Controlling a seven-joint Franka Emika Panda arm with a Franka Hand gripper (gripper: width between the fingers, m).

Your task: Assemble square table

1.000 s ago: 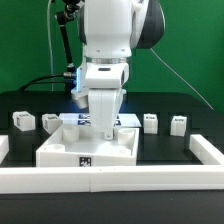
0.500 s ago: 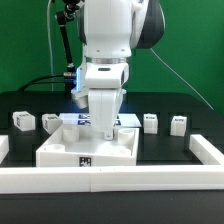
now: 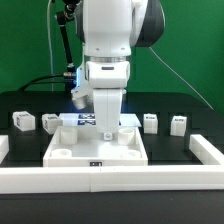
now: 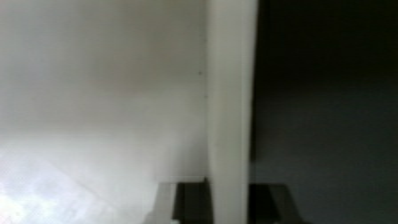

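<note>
Beside the barrier rail (image 3: 150,178), the square table (image 3: 125,148) lies flat, tag (image 3: 96,163) facing it.

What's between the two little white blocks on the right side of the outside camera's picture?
Nothing but bare black table. The exterior view shows, on its right, the inner leg block and the outer leg block standing apart with only that dark surface between them.

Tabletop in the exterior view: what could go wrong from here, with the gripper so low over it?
1. The gripper is shut and down at the back part of the tabletop, whose front edge seems to lie against the rail. More pushing forward could jam or tip the tabletop.
2. The leg blocks stand near the back corners of the tabletop. If the tabletop turns or slides, it may knock them over.
</note>
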